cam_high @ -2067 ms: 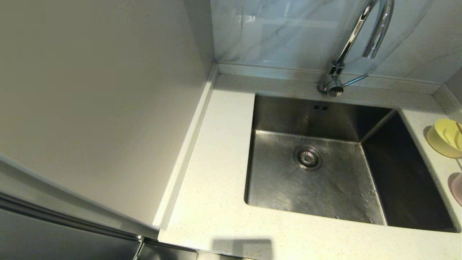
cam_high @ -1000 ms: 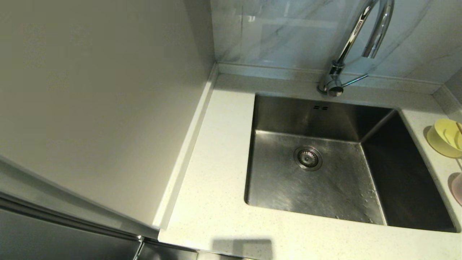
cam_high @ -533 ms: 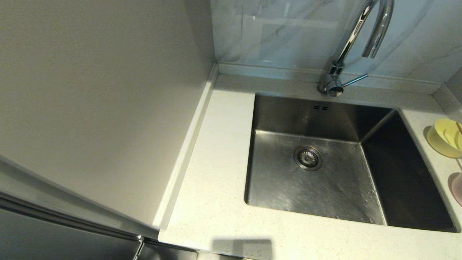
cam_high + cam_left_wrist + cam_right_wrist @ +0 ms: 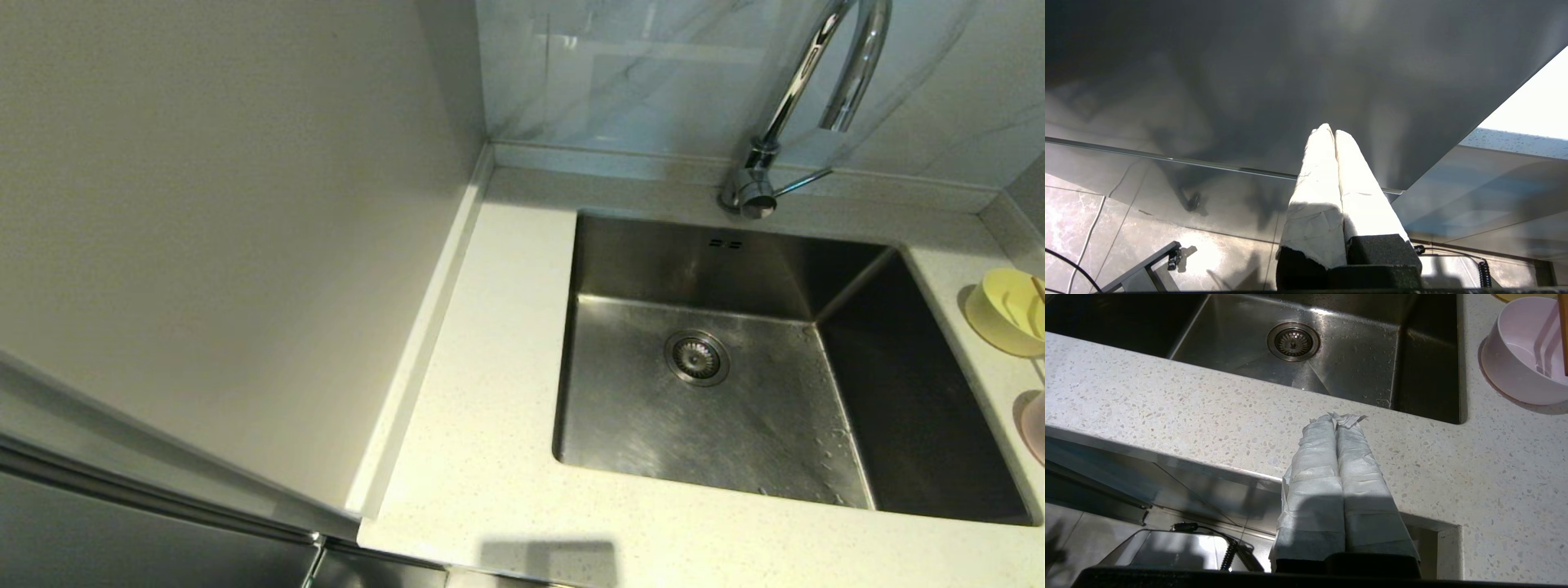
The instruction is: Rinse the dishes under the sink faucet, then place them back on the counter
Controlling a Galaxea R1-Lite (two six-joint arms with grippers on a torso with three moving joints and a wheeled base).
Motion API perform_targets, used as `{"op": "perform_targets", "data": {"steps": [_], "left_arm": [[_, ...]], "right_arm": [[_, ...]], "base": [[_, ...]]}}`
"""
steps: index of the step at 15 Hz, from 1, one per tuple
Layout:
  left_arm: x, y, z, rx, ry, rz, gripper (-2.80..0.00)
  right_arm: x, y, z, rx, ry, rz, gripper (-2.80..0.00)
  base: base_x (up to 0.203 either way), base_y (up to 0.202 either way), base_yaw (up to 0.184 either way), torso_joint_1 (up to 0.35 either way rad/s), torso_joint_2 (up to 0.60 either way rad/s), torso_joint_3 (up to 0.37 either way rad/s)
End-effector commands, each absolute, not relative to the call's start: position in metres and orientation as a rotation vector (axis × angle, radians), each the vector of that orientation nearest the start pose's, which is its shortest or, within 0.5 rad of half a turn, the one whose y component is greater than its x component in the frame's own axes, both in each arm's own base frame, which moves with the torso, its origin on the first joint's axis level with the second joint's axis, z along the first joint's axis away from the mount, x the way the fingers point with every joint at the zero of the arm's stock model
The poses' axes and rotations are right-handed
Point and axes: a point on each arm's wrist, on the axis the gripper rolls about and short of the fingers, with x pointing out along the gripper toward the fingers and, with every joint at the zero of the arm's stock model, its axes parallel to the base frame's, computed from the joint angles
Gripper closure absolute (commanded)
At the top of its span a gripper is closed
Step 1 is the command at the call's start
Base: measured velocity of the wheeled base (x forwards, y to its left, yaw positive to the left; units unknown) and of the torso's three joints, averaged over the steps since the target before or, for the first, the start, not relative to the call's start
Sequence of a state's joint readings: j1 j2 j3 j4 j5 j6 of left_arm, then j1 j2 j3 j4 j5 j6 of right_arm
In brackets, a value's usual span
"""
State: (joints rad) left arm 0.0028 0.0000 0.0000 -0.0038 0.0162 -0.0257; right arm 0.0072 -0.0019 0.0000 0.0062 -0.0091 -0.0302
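Head view showed nothing yet begun: yellow bowl [image 4: 1011, 312] and pink dish [image 4: 1035, 425] sat at the frame's right edge on the counter [image 4: 490, 392]; the sink [image 4: 735, 408] lay bare under the faucet [image 4: 816, 98]. Left gripper [image 4: 1329, 131] and right gripper [image 4: 1336, 421] were pinched closed, empty, below the counter's front edge; next, I judge, the right must rise, open and reach a dish.

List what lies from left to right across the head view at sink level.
Beige wall panel → counter → sink with its drain strainer → yellow bowl on the counter at the right edge.
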Motion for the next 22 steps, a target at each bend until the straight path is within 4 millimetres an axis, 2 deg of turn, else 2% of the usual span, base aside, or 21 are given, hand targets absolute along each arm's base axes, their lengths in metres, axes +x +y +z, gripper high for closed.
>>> {"op": "perform_targets", "data": {"steps": [1,22], "left_arm": [[-0.0230,0.0003,0.0759,-0.026,-0.008,0.020,0.00],[-0.0230,0.0003,0.0759,-0.026,-0.008,0.020,0.00]], "right_arm": [[-0.0228,-0.0004,0.0749,-0.031,0.006,-0.001,0.00],[-0.0228,-0.0004,0.0749,-0.031,0.006,-0.001,0.00]], "base": [[0.000,0.000,0.000,0.000,0.00,0.000],[0.000,0.000,0.000,0.000,0.00,0.000]]}}
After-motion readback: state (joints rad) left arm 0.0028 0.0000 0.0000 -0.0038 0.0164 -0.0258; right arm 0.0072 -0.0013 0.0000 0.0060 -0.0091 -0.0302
